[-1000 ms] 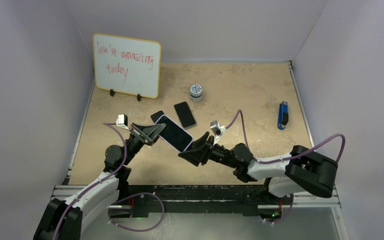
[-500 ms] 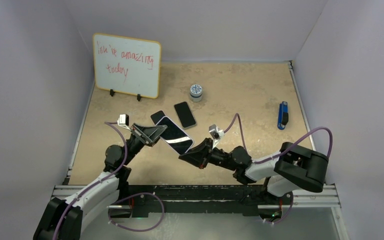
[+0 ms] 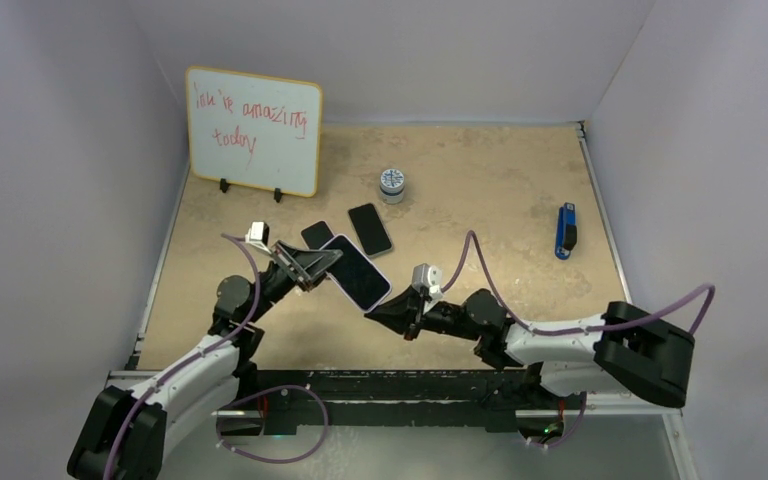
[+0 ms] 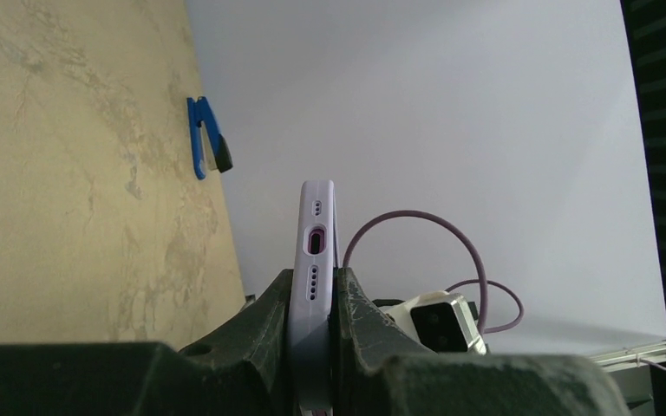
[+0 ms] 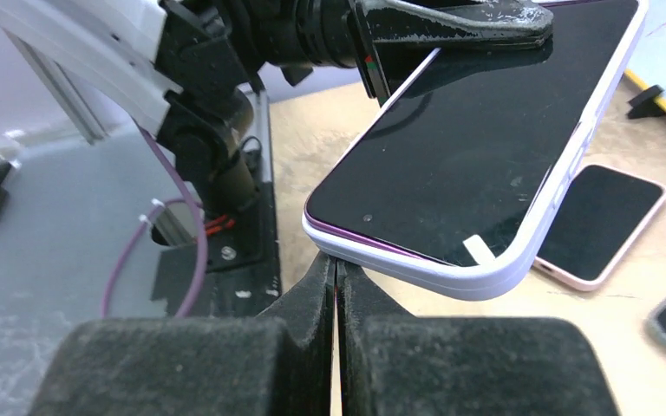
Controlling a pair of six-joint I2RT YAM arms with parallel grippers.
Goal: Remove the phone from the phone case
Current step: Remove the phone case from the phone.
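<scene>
The phone in its lavender case (image 3: 358,272) is held tilted above the table, dark screen up. My left gripper (image 3: 312,264) is shut on its left end. In the left wrist view the case's edge (image 4: 316,251) with its port stands upright, pinched in my left gripper (image 4: 316,299). My right gripper (image 3: 376,312) is shut and empty, just below the phone's near-right end. In the right wrist view its tips (image 5: 336,260) touch the underside of the case's rim (image 5: 451,276), below the black screen (image 5: 486,130).
Two bare phones (image 3: 370,228) (image 3: 315,233) lie on the table behind the held one; both show in the right wrist view (image 5: 603,221). A whiteboard (image 3: 253,130) stands far left, a small jar (image 3: 392,183) at centre back, and a blue tool (image 3: 565,230) at right.
My right gripper has drawn back toward the near edge and dropped below the phone's end. My left arm has shifted the phone slightly right.
</scene>
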